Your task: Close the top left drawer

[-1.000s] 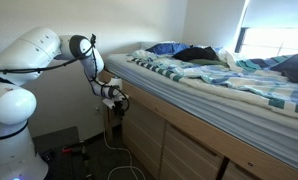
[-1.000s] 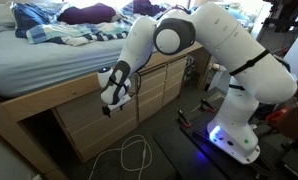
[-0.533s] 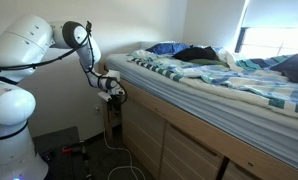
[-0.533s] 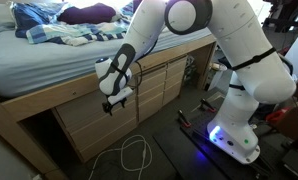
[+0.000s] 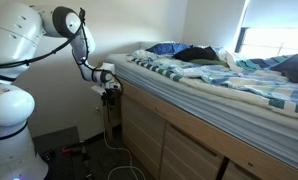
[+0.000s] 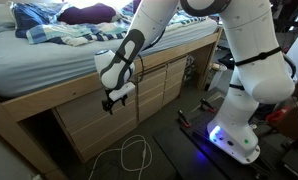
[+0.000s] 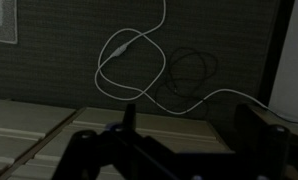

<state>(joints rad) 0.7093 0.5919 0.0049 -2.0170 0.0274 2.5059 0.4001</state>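
The top left drawer [image 6: 89, 108] is a plain light-wood front in the bed frame, seen in both exterior views [image 5: 139, 118]. It looks flush with the matching fronts beside it, and its inside is hidden. My gripper [image 6: 116, 96] hangs just in front of the frame's upper rail above this drawer [image 5: 111, 89]; whether it touches the wood is unclear. In the dark wrist view the gripper [image 7: 189, 125] points down at the floor, its two fingers spread apart with nothing between them. Pale wood [image 7: 34, 125] shows at the lower left.
A white cable [image 6: 134, 155] lies looped on the dark floor below the drawers, also in the wrist view [image 7: 139, 70]. The bed [image 5: 214, 72] carries striped bedding and clothes. My robot base [image 6: 234, 140] stands beside the frame. A wall is close behind the bed corner.
My arm's elbow has lifted high, and the gripper has risen slightly along the frame's corner. The drawer fronts look the same.
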